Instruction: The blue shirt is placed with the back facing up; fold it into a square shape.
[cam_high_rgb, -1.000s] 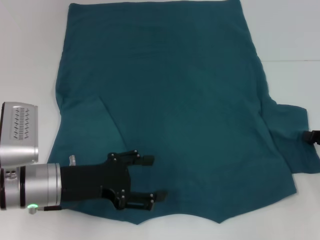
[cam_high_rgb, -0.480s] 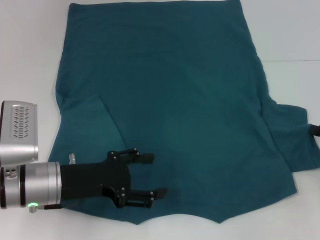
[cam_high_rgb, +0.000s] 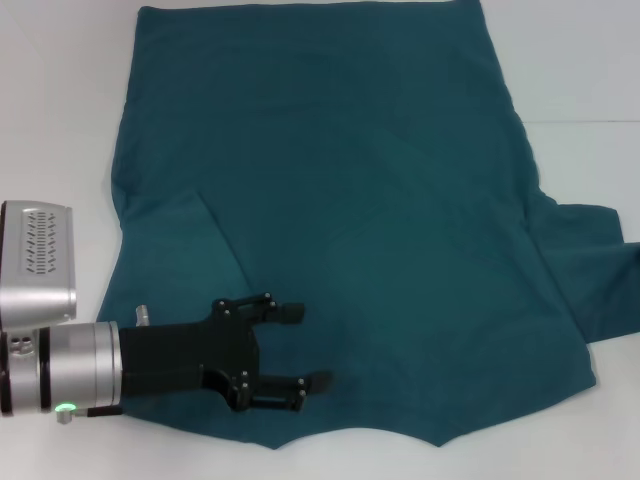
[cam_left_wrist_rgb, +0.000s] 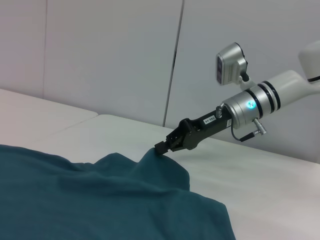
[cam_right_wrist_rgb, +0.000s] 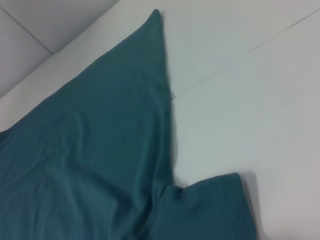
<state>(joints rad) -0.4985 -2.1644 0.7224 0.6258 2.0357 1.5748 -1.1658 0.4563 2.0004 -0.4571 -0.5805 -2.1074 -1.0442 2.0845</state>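
The blue shirt (cam_high_rgb: 350, 200) lies spread flat on the white table (cam_high_rgb: 60, 100), plain side up. Its left sleeve is folded in over the body. My left gripper (cam_high_rgb: 310, 346) hovers open over the shirt's near left part, close to the bottom edge, with nothing between its fingers. The right sleeve (cam_high_rgb: 590, 270) stretches toward the right edge of the head view. My right gripper (cam_left_wrist_rgb: 162, 147) is out of the head view; the left wrist view shows it shut on the tip of that sleeve, with the cloth (cam_left_wrist_rgb: 75, 200) drawn up into a peak. The right wrist view shows shirt cloth (cam_right_wrist_rgb: 100, 150) and bare tabletop.
Bare white tabletop (cam_high_rgb: 590, 60) surrounds the shirt on the left, right and near sides. A seam in the table (cam_right_wrist_rgb: 250, 47) runs out from the shirt's right side. A pale panelled wall (cam_left_wrist_rgb: 100, 55) stands behind the table.
My right gripper has left the head view to the right, drawing the right sleeve outward with it. The left gripper has hardly shifted.
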